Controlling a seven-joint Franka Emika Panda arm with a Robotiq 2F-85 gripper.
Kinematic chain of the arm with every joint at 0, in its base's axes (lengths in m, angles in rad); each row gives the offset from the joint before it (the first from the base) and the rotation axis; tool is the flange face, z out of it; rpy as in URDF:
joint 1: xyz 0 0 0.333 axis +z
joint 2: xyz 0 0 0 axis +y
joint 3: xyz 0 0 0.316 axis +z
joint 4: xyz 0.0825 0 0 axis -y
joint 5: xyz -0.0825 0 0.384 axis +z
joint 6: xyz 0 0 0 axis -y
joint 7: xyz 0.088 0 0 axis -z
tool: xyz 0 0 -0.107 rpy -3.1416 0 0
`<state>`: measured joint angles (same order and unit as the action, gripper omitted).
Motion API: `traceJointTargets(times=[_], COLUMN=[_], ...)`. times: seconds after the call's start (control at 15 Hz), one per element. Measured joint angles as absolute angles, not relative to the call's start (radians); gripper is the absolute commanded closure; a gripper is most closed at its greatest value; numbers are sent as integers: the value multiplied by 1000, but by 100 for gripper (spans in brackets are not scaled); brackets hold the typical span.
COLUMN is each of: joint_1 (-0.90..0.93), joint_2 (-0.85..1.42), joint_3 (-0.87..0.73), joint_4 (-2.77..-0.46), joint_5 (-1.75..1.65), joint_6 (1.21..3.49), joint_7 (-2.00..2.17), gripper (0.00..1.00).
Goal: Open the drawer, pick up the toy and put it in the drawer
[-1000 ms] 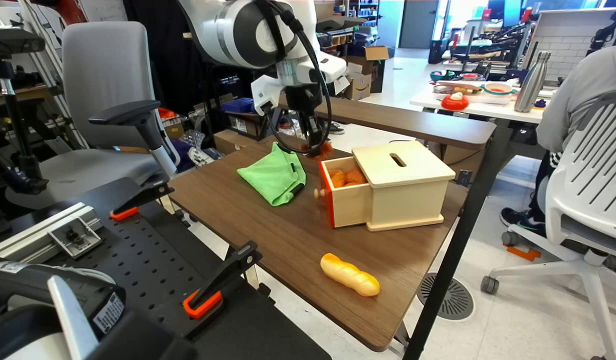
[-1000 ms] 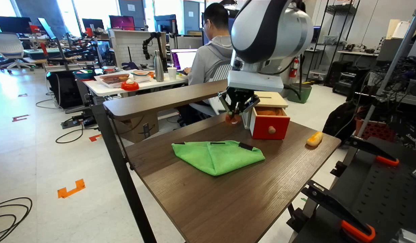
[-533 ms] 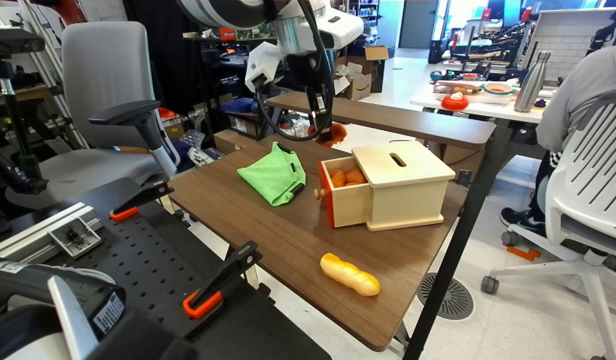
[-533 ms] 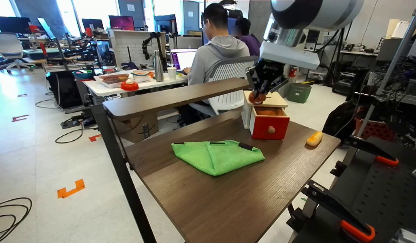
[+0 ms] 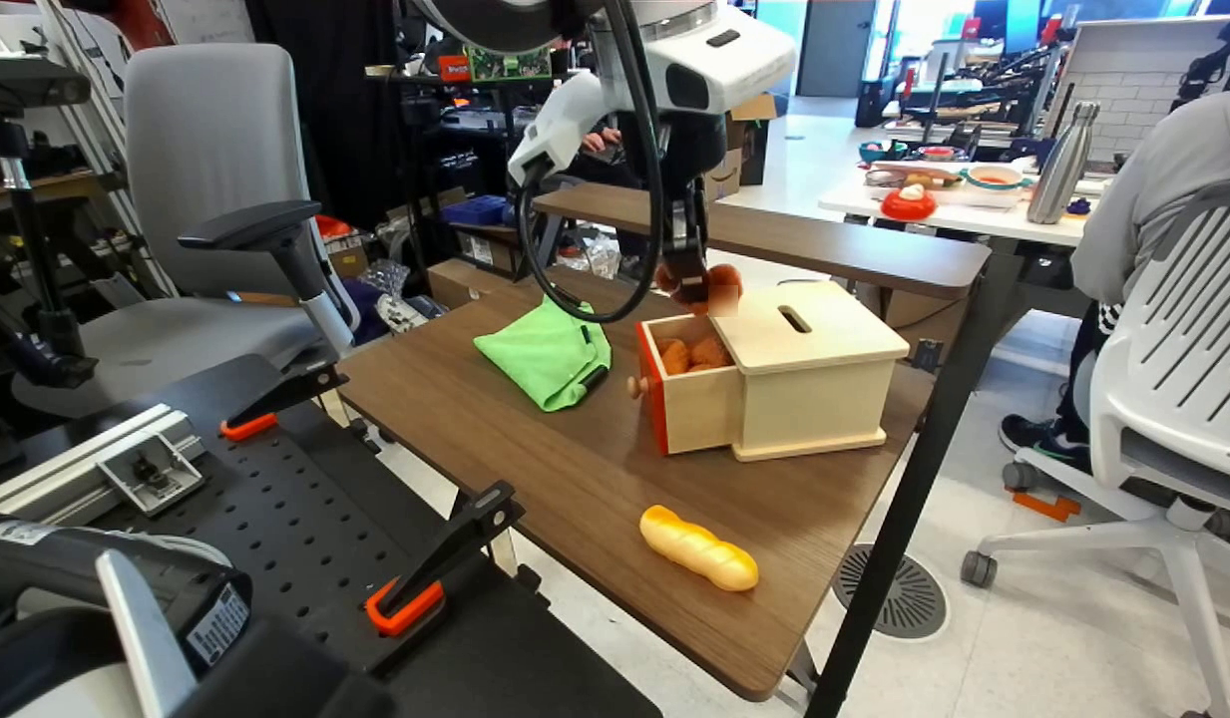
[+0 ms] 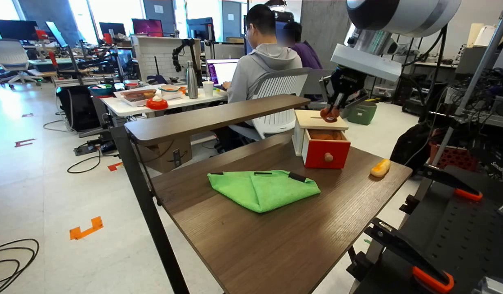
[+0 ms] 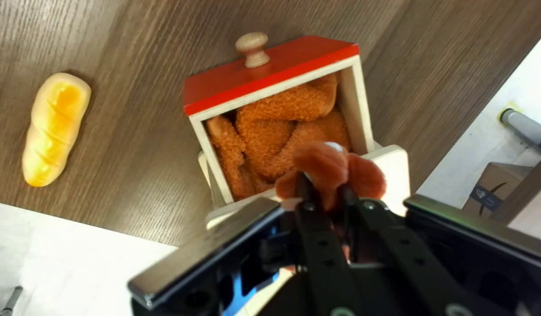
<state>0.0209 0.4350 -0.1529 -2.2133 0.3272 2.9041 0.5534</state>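
Observation:
The drawer, with a red front [image 5: 652, 404] and a wooden knob, is pulled out of the pale wooden box [image 5: 819, 399] with a slot in its lid. Its red front also shows in an exterior view [image 6: 321, 154] and the wrist view [image 7: 270, 72]. Fuzzy orange-brown cloth-like stuff [image 7: 270, 136] lies inside it. My gripper [image 7: 325, 188] is shut on a small reddish-brown plush toy [image 7: 320, 162]. The toy [image 6: 329, 114] is held above the box, near where the lid edge meets the open drawer [image 5: 724, 284]. The fingertips are partly hidden by the toy.
A yellow bread-shaped toy [image 5: 699, 548] lies on the brown table [image 5: 535, 469] near its edge. A folded green cloth [image 6: 261, 190] lies on the table away from the box. A raised shelf board [image 5: 774, 234] runs along the table's side.
My gripper has carried the plush toy up from beside the drawer to above the box, rightward in both exterior views. The drawer, cloth and bread-shaped toy have not moved.

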Motion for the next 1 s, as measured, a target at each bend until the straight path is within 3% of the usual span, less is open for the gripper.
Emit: traceJointTargets(times=[0.87, 0.93, 1.0], joint_1=[25, 25, 25], joint_2=[545, 550, 554], joint_3=[-159, -160, -160], joint_4=[-2189, -2185, -2181], joint_5=[327, 327, 327], joint_6=[2904, 2904, 2904], joint_7=[604, 607, 608], gripper=[97, 67, 62])
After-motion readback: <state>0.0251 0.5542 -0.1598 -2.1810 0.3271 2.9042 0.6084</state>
